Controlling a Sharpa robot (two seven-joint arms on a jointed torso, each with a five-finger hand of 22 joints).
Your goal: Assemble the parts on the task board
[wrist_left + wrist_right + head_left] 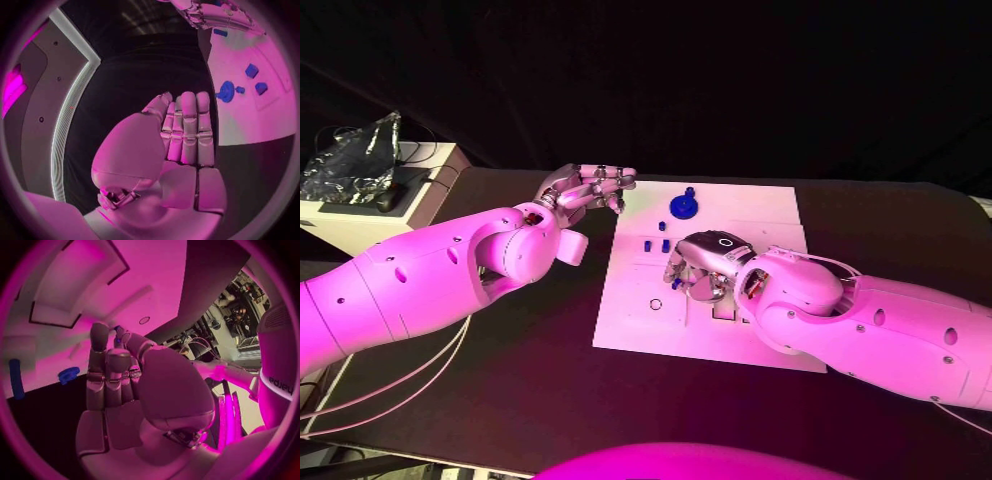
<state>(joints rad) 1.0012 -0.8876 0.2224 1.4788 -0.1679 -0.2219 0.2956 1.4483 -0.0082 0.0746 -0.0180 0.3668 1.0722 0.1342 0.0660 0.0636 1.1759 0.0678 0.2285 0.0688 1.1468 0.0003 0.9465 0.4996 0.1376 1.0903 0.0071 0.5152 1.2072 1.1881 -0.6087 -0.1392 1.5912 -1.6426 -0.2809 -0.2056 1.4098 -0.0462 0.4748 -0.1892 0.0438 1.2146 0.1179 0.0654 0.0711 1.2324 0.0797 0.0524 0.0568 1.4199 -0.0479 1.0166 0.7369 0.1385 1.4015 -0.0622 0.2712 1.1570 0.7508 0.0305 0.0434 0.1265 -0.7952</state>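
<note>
Task board (762,210) lying mid tabletop (516,390). On its far part, round part (684,207); nearer, a row of small parts (656,244). Left hand (589,187) just off the board's far left corner; right hand (701,268) over the board's middle.

The surface (516,390) is dark and matte, and its far edge runs across the head view below a black backdrop (704,80). Beside the surface's far corner on the robot's left stands a pale box-like stand (365,215) with a crumpled silvery bundle (355,160) and dark cables on top. Thin pale cables (401,375) loop across the near part of the surface. Pink-purple light falls over everything.
</note>
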